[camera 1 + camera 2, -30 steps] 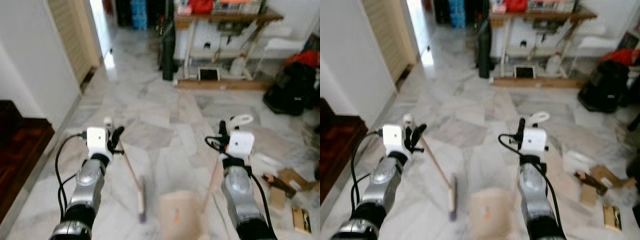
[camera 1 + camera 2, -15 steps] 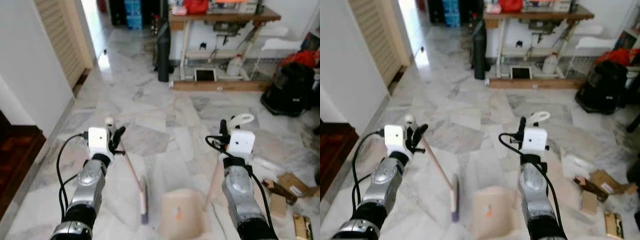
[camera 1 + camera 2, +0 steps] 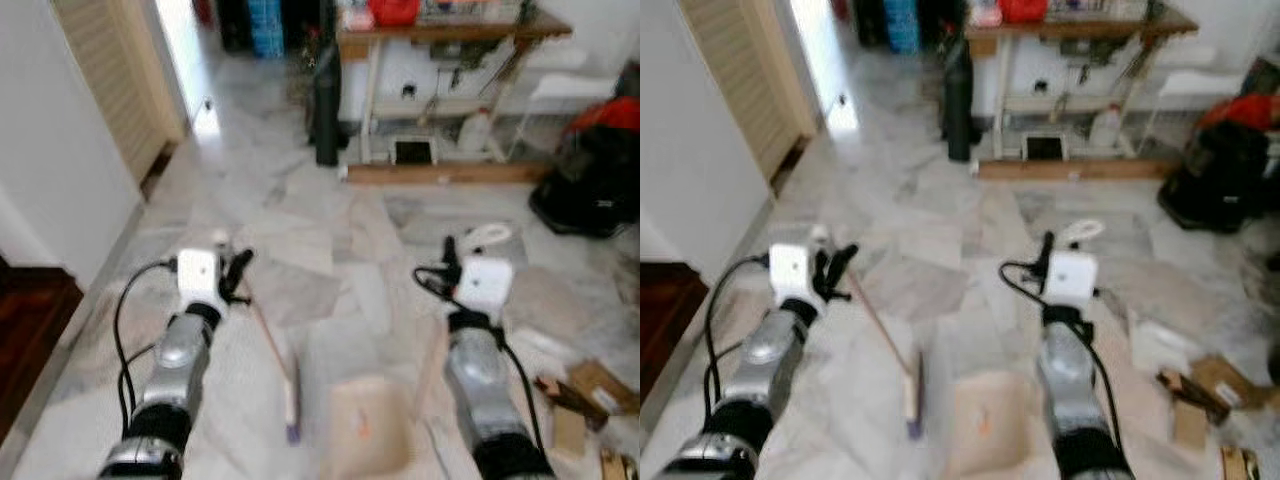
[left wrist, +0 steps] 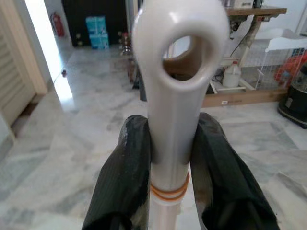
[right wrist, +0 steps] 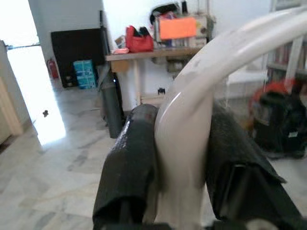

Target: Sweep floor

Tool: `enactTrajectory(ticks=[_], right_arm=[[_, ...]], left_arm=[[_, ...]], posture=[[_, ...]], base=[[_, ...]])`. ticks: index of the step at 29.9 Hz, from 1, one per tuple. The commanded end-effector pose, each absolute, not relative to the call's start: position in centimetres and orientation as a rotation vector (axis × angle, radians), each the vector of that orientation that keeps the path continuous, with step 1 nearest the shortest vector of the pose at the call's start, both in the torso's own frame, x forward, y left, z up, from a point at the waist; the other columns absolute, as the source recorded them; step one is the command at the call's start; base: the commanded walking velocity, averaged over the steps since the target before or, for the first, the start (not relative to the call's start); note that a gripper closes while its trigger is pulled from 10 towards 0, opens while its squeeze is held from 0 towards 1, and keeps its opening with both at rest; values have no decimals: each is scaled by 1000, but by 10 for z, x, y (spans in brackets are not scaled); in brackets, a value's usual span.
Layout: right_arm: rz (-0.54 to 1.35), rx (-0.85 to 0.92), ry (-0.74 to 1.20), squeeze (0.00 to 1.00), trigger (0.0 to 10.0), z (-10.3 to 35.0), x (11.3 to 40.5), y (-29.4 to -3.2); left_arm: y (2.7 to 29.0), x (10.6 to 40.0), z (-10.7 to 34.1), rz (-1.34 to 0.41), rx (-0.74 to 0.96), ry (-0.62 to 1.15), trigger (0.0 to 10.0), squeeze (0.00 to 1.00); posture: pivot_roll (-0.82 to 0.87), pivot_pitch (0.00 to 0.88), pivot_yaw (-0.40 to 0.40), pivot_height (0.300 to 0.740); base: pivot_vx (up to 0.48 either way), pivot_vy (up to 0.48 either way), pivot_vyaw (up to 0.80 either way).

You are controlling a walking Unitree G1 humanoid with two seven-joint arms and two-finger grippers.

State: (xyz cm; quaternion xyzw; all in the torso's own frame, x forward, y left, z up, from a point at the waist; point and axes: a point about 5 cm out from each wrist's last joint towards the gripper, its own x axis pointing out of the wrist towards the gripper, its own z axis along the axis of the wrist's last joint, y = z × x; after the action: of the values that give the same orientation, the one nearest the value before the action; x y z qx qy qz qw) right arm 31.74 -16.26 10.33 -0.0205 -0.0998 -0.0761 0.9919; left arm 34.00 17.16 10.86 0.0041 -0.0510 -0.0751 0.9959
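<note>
Broom [image 3: 275,350]: we hold a thin pale-wood stick with a white looped cap, slanting down to a narrow head on the marble floor [image 3: 330,220].
Left gripper [image 4: 168,158]: our black fingers [image 4: 127,172] are clamped on the broom's white cap, above two orange bands.
Right gripper [image 5: 180,158]: pinched tight on the dustpan handle [image 5: 201,96].
Dustpan [image 3: 365,425]: tan pan, resting on the floor just beside the broom head.
</note>
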Motion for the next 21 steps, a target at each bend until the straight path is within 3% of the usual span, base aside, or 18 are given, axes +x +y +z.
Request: enactTrajectory(ticks=[1,19,21], right_arm=[[-167,-56,-229,0,10000,110,318,-170],[-170,-58,-195,0,10000,106,319,-172],[-170,-60,-192,0,10000,105,318,-173]], left_arm=[[169,342,116,-159,18,-133,10000,0],[169,338,112,-155,10,-126,10000,0],[168,338,112,-154,9,-126,10000,0]], posture=[[-119,0,67,740],[-112,0,49,740],[-110,0,48,740]], base=[[0,0,0],[0,0,0],[0,0,-800]])
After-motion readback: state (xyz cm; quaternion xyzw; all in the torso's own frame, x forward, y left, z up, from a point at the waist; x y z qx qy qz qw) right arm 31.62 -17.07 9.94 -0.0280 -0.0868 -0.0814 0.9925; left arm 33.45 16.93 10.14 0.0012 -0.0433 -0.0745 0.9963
